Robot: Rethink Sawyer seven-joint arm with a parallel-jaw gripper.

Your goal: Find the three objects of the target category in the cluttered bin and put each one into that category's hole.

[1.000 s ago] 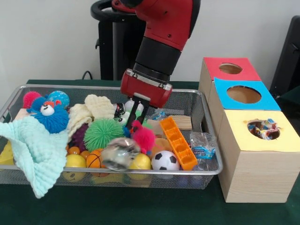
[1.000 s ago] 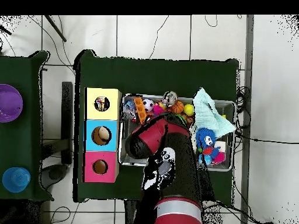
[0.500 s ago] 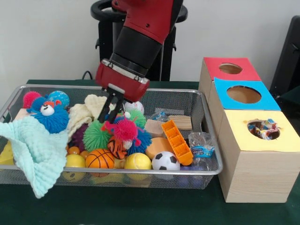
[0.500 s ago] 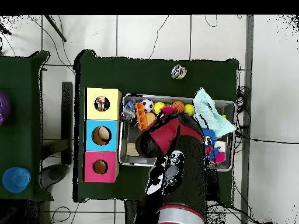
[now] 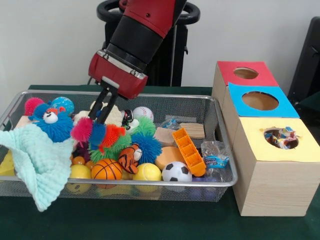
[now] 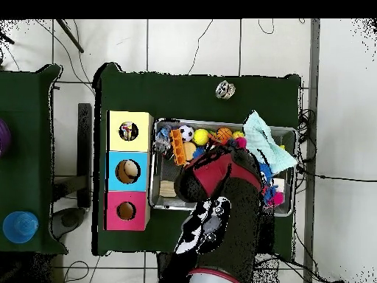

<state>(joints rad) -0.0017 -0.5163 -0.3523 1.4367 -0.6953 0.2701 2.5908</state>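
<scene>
Cloth (image 5: pixel 37 160) drapes the basket's (image 5: pixel 227 183) lower-left rim. Balls (image 5: pixel 176 171) line its front, spiky toys (image 5: pixel 95 134) mid-frame. Above them, the end effector (image 5: pixel 100 111) hangs; its grip cannot be told. 3 boxes (image 5: pixel 272 165) stand right.

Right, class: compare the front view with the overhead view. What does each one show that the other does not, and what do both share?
Only the front view shows the end effector reaching down among the spiky toys, plus the tiger-striped ball and the baseball. Only the overhead view shows the shiny object lying on the table outside the bin, and a second table with a blue cup; there the arm hides the end effector. Both show the wire bin, the soccer ball, the orange tray, the mint cloth and the three-hole box.
</scene>
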